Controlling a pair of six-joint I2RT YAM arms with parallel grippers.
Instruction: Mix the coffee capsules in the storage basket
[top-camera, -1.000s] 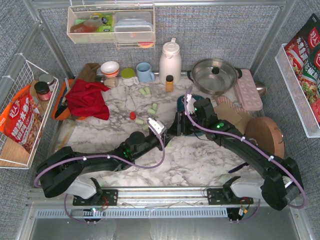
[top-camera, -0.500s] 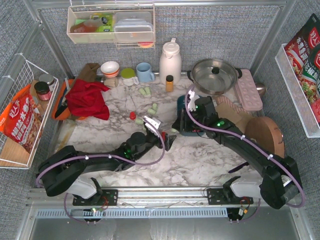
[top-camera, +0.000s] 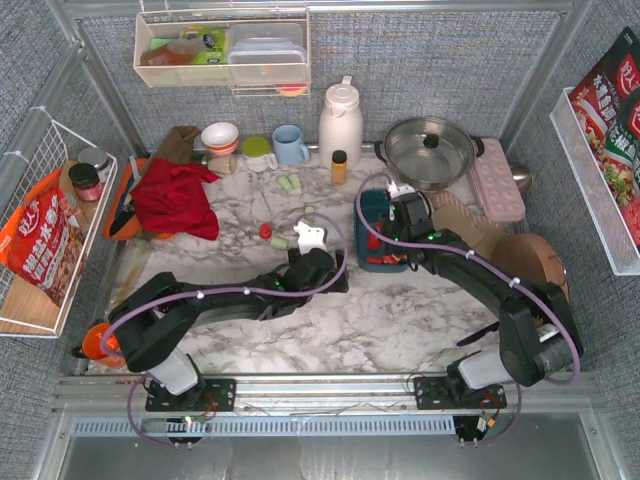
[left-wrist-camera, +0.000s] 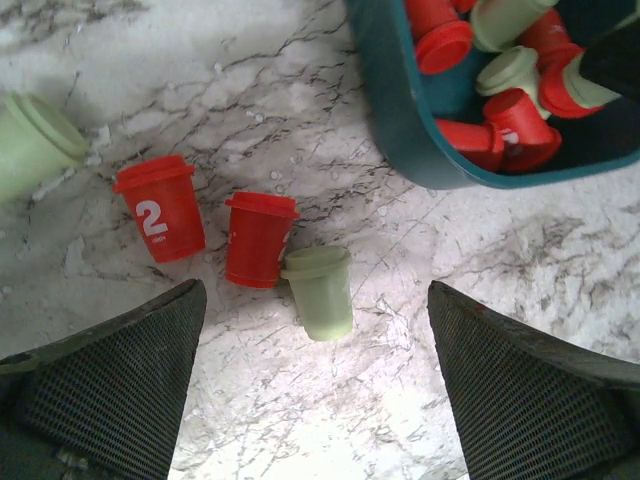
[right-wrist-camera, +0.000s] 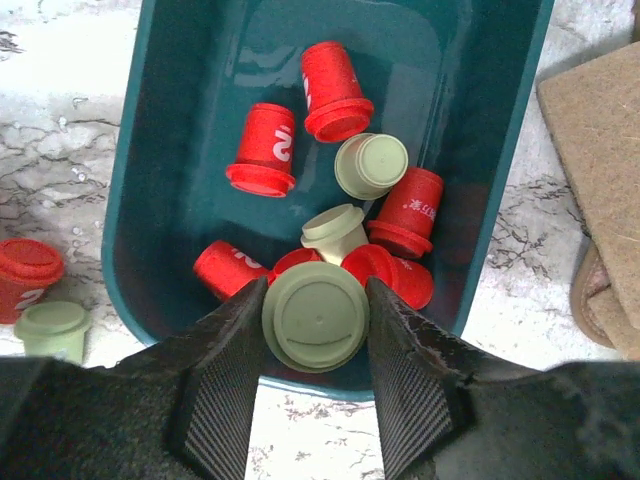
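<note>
The storage basket (right-wrist-camera: 128, 200), dark teal, holds several red and pale green coffee capsules (right-wrist-camera: 265, 150). My right gripper (right-wrist-camera: 315, 335) hangs over its near end, shut on a green capsule (right-wrist-camera: 315, 315) seen lid-on. From above, the right gripper (top-camera: 396, 250) is over the basket (top-camera: 371, 213). My left gripper (left-wrist-camera: 315, 400) is open and empty above the marble, just left of the basket (left-wrist-camera: 400, 130). Two red capsules (left-wrist-camera: 160, 205) and a green capsule (left-wrist-camera: 320, 290) lie ahead of its fingers. The overhead view shows the left gripper (top-camera: 330, 274) beside the basket's left wall.
More loose capsules (top-camera: 304, 218) lie on the marble behind the left gripper. A red cloth (top-camera: 175, 197), blue mug (top-camera: 290, 144), white thermos (top-camera: 340, 120), amber bottle (top-camera: 339, 166), steel pot (top-camera: 430, 150) and pink tray (top-camera: 497, 180) line the back. A cork disc (top-camera: 535, 272) sits right.
The left arm has come down toward the marble and its jaws have opened wide. The right gripper has drawn in over the basket with a green capsule in it.
</note>
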